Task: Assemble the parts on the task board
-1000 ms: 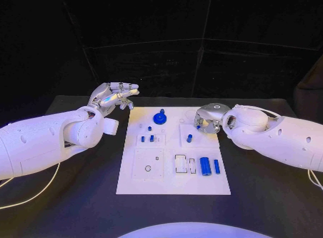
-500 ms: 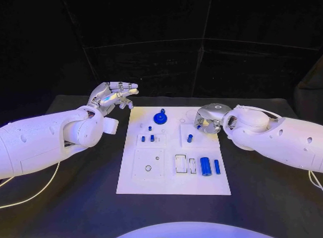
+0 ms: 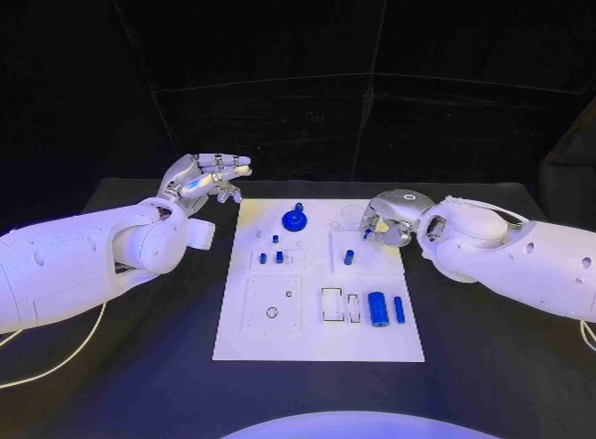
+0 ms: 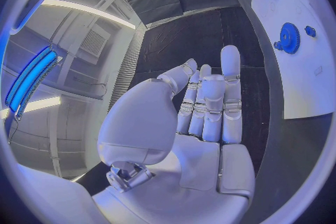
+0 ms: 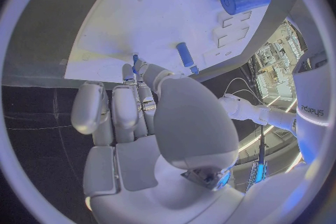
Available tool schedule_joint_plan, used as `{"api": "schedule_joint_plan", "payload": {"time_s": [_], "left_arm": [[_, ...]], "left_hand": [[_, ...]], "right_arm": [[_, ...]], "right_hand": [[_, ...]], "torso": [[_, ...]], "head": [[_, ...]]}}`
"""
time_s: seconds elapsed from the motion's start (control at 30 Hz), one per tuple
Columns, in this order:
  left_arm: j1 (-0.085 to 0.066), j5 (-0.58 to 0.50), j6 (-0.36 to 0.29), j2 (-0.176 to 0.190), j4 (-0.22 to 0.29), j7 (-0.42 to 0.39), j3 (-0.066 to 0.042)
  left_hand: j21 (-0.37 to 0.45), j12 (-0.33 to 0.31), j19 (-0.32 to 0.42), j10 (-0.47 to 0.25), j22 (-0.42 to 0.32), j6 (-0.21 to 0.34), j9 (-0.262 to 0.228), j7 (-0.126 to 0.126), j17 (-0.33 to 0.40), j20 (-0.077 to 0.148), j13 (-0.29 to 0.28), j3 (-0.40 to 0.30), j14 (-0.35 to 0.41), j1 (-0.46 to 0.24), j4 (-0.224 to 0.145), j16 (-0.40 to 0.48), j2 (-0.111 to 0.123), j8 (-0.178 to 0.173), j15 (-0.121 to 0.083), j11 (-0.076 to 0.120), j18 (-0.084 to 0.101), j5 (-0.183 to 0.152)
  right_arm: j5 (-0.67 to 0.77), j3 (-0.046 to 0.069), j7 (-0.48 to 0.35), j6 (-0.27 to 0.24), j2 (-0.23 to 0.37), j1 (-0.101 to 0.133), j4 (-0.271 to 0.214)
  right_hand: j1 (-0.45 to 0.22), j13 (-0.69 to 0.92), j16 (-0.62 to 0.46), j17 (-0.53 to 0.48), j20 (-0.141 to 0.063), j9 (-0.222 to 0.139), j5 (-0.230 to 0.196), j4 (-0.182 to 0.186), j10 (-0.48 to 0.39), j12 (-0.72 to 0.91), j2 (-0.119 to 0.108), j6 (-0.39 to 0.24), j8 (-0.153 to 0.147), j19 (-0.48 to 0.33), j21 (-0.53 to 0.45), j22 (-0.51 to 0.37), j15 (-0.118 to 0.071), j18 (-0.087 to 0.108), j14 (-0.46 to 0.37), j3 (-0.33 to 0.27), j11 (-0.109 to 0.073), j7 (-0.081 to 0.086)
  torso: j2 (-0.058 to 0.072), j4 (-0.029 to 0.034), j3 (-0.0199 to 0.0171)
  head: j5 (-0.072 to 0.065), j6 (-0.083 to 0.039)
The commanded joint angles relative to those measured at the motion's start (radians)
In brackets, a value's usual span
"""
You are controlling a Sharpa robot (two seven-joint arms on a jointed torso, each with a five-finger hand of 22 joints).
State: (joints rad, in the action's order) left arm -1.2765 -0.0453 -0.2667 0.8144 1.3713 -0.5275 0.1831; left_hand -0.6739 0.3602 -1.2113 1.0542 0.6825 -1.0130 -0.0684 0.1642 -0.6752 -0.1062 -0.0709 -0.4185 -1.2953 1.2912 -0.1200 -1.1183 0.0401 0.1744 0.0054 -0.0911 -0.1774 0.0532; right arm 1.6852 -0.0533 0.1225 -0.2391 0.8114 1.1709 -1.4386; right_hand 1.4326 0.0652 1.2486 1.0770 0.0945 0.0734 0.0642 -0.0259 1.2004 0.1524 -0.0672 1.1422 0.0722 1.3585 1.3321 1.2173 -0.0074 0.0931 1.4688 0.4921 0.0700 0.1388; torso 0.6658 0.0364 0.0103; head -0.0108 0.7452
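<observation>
I have the task board lying flat in the middle of the black table, and the work is going on at its far right corner. My right hand is down over that corner with its fingers curled in, and in the right wrist view a thin blue pin sticks out just past the fingertips. I judge that the hand pinches this pin, though the contact itself is hidden behind the thumb, so I would not swear to it. Close by it on the board lies a short blue peg.

My left hand hovers off the board's far left corner, above the table, palm turned inward, fingers loosely spread and slightly bent, with nothing in it; the left wrist view shows the bare palm plainly.

Elsewhere on the board I see a blue gear standing at the far edge, two small blue pegs in the left middle block, and at the near right a thick blue cylinder beside a thinner blue rod.

So the step in hand, as I read it, is lifting the pin away from the far right of the board, though I cannot make out a hole for it under the fingers. The next move calls for carrying the pin left across the board without nudging the peg beside it.
</observation>
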Motion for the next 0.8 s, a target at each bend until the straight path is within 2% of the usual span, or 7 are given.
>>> {"api": "schedule_joint_plan", "payload": {"time_s": [0.03, 0.27, 0.47, 0.53, 0.67, 0.8], "left_arm": [[-0.001, -0.004, -0.003, 0.0, -0.001, 0.0, -0.001], [-0.002, -0.004, -0.003, 0.0, -0.001, 0.001, -0.001], [-0.002, -0.004, -0.001, -0.003, 0.001, 0.001, -0.001], [-0.002, -0.004, 0.0, -0.005, 0.002, 0.002, -0.001], [-0.002, -0.004, 0.001, -0.007, 0.004, 0.003, -0.001], [-0.002, -0.004, 0.002, -0.011, 0.006, 0.003, -0.001]], "left_hand": [[0.005, 0.004, 0.006, 0.0, -0.001, -0.002, 0.001, 0.001, 0.001, -0.001, 0.0, -0.002, 0.004, 0.006, -0.007, 0.005, -0.002, 0.004, 0.001, -0.001, -0.006, -0.003], [0.006, 0.004, 0.006, -0.001, -0.001, -0.001, 0.001, 0.002, 0.003, -0.001, 0.001, -0.002, 0.005, 0.006, -0.007, 0.005, -0.001, 0.004, 0.002, -0.001, -0.006, -0.003], [0.006, 0.004, 0.006, -0.001, -0.001, -0.001, 0.001, 0.002, 0.003, -0.001, 0.001, -0.002, 0.005, 0.006, -0.007, 0.005, -0.001, 0.004, 0.002, -0.001, -0.006, -0.003], [0.006, 0.004, 0.006, -0.001, -0.001, -0.001, 0.001, 0.002, 0.003, -0.001, 0.001, -0.002, 0.005, 0.006, -0.007, 0.005, -0.001, 0.004, 0.002, -0.001, -0.006, -0.003], [0.006, 0.003, 0.006, -0.002, -0.002, -0.001, 0.001, 0.002, 0.004, -0.001, 0.001, -0.002, 0.006, 0.006, -0.008, 0.006, 0.0, 0.003, 0.002, -0.002, -0.006, -0.003], [0.006, 0.003, 0.006, -0.002, -0.002, -0.001, 0.001, 0.002, 0.004, -0.001, 0.001, -0.002, 0.006, 0.006, -0.008, 0.006, 0.0, 0.003, 0.002, -0.002, -0.006, -0.003]], "right_arm": [[-0.04, 0.001, -0.014, -0.086, 0.021, 0.003, -0.032], [-0.073, 0.003, -0.032, -0.127, 0.062, 0.004, -0.13], [-0.105, 0.004, -0.064, -0.16, 0.057, 0.004, -0.227], [-0.114, 0.003, -0.069, -0.158, 0.046, 0.004, -0.245], [-0.123, 0.003, -0.073, -0.143, 0.019, 0.004, -0.259], [-0.114, 0.002, -0.067, -0.095, -0.028, 0.002, -0.257]], "right_hand": [[-0.006, 0.0, 0.003, 0.0, 0.0, -0.001, -0.001, -0.001, -0.001, -0.005, -0.006, -0.002, -0.004, 0.005, 0.004, 0.002, -0.003, -0.011, 0.023, 0.006, 0.003, 0.005], [-0.008, 0.001, 0.006, 0.002, 0.001, -0.001, 0.009, -0.006, -0.001, -0.006, -0.012, -0.002, -0.004, 0.007, 0.007, 0.007, -0.003, -0.012, 0.023, 0.015, 0.004, 0.006], [-0.009, 0.001, 0.009, 0.003, 0.001, -0.002, 0.015, -0.011, -0.003, -0.008, -0.017, -0.004, -0.006, 0.008, 0.01, 0.01, -0.002, -0.012, 0.024, 0.022, 0.005, 0.008], [-0.009, 0.001, 0.009, 0.004, 0.002, -0.002, 0.016, -0.012, -0.003, -0.008, -0.017, -0.004, -0.006, 0.008, 0.01, 0.01, -0.002, -0.012, 0.024, 0.022, 0.005, 0.008], [-0.009, 0.001, 0.009, 0.004, 0.002, -0.002, 0.017, -0.012, -0.003, -0.009, -0.018, -0.004, -0.006, 0.008, 0.01, 0.01, -0.002, -0.012, 0.024, 0.023, 0.005, 0.008], [-0.01, 0.001, 0.008, 0.001, 0.002, -0.002, 0.018, -0.012, -0.003, -0.009, -0.018, -0.005, -0.006, 0.007, 0.009, 0.008, -0.001, -0.012, 0.023, 0.024, 0.006, 0.009]], "torso": [[0.0, 0.0, 0.0013], [0.002, 0.0001, -0.0004], [0.002, 0.0028, 0.0003], [0.002, 0.0045, 0.0015], [0.003, 0.0027, 0.0019], [0.003, 0.0011, 0.0014]], "head": [[0.001, -0.001], [0.005, -0.001], [0.009, 0.0], [0.01, -0.001], [0.02, 0.002], [0.028, 0.004]]}}
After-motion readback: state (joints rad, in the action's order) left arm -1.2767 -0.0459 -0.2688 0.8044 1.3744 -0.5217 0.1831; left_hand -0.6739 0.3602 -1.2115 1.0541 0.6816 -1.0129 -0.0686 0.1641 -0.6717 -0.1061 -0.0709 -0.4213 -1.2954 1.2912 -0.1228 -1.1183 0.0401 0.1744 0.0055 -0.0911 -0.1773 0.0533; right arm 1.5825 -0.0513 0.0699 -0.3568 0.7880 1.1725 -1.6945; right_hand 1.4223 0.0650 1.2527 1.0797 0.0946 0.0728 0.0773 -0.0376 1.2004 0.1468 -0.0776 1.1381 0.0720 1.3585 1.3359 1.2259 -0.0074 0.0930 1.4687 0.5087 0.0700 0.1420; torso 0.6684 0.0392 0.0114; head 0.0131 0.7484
